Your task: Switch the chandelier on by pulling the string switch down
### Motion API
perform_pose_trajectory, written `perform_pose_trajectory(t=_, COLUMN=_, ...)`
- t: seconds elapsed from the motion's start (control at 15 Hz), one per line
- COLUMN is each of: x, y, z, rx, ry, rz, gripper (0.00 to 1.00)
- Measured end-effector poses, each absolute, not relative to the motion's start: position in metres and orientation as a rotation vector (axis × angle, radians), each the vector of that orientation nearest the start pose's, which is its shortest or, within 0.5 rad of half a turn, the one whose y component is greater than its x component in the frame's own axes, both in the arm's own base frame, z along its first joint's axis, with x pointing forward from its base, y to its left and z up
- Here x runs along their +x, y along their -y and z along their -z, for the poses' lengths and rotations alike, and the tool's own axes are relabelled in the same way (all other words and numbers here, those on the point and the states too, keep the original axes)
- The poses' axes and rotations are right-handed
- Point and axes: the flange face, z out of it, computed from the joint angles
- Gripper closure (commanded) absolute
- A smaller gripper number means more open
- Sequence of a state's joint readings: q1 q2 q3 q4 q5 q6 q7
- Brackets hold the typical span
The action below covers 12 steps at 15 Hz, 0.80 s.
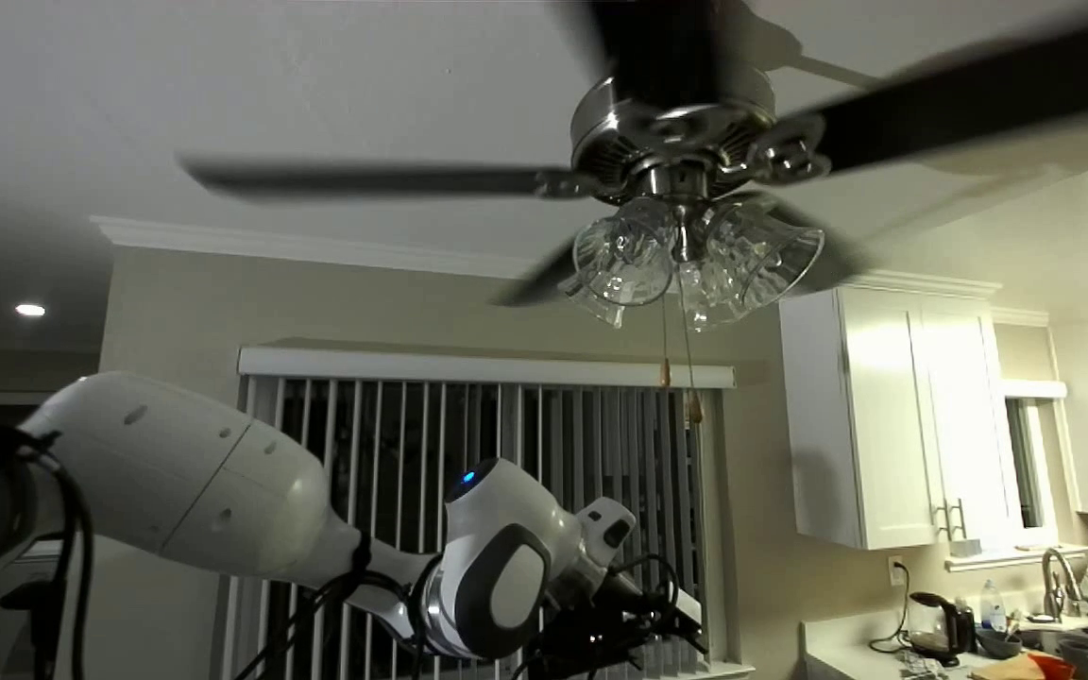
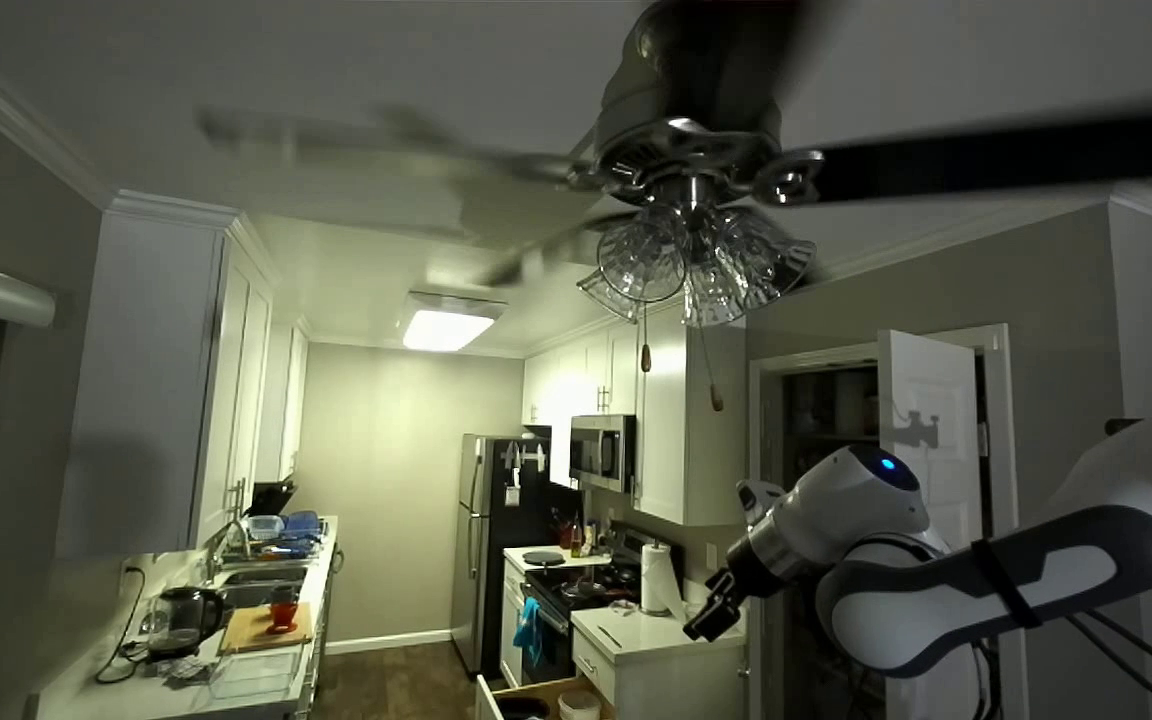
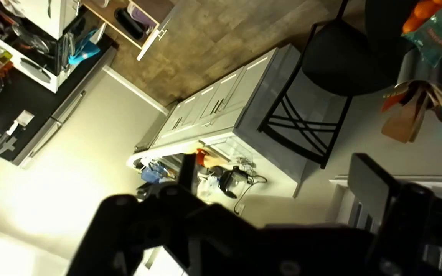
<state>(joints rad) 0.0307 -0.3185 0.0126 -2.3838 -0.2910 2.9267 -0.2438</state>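
1. Below the ceiling fan (image 1: 676, 132), 2 pull strings (image 1: 687, 340) are hung from the chandelier (image 1: 688, 247), each ended by a small wood-coloured pull. The glass shades (image 1: 624, 260) appear unlit.
2. In the wrist view the gripper (image 3: 276, 168) is seen with its fingers (image 3: 366, 184) spread wide apart, and nothing is held between them. The strings are not shown there.
3. In both exterior views the lower pull (image 1: 694, 408) is found at about 12 o'clock from the gripper — higher up, well apart, with no contact made. In an exterior view the higher pull (image 2: 646, 357) is placed between 11 and 12 o'clock from it.
4. The strings' long axis is set close to the 12-to-6 line, the lower pull's string being tipped slightly towards 5. The gripper (image 2: 706, 622) is pointed downward in an exterior view, between 7 and 8 o'clock.
5. By judgement, the reach is not yet made: the gripper would need to be raised towards 12 o'clock and turned upward until a pull is straddled, before a draw towards 6.
6. Which string works the light cannot be told, nor how far gripper and pulls are offset in depth. The blades (image 1: 393, 179) are blurred and presumably turning, so clearance below them should be allowed — a string set swaying could be missed.
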Motion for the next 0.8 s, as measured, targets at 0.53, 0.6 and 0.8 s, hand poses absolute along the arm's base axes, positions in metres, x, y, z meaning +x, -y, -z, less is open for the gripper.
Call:
perform_pose_trajectory(t=0.53, x=0.479, y=-0.068, z=-0.647, rx=-2.789, ry=0.936, rz=1.834, gripper=0.00)
perform_pose_trajectory(t=0.6, x=0.475, y=-0.068, z=-0.658, rx=-2.766, ry=0.935, rz=1.885, gripper=0.00)
perform_pose_trajectory(t=0.8, x=0.469, y=-0.066, z=-0.683, rx=-2.680, ry=0.903, rz=2.041, gripper=0.00)
